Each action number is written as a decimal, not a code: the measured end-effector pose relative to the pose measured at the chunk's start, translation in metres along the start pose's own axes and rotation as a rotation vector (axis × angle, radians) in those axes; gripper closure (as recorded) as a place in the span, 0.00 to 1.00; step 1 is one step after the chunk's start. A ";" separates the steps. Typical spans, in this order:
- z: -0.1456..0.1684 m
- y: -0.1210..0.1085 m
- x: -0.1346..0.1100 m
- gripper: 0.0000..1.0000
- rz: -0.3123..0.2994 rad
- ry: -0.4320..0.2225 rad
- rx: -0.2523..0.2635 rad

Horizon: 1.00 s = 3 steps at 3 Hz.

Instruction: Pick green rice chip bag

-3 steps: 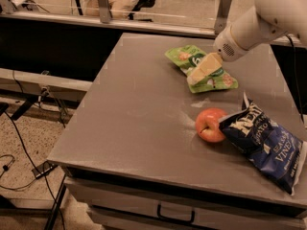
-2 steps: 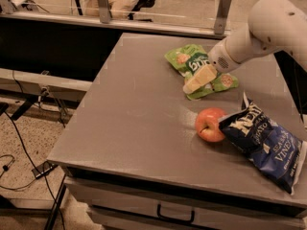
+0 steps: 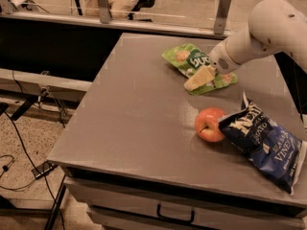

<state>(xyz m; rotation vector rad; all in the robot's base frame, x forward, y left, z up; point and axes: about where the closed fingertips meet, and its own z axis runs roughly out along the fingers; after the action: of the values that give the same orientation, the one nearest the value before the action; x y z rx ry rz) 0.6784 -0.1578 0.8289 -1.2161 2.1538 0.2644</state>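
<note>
Camera view: the gripper lies on the green chip bag on the table; whether it grasps is unclear.

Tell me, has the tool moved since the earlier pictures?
Yes, slightly: the tool has lowered over the green rice chip bag, toward the apple.

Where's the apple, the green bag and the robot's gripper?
apple (image 3: 209, 123), camera view, its round front.
green rice chip bag (image 3: 188, 57), camera view, its dark logo.
gripper (image 3: 193, 83), camera view, its tip, over the bag's middle.
</note>
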 end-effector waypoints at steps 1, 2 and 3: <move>-0.003 0.000 -0.002 0.87 0.000 0.000 0.000; -0.003 -0.001 -0.002 1.00 0.000 0.000 0.000; -0.046 -0.011 -0.011 1.00 -0.058 -0.032 0.046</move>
<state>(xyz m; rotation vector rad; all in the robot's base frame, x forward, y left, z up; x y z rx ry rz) 0.6713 -0.1778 0.8728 -1.2379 2.0823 0.2066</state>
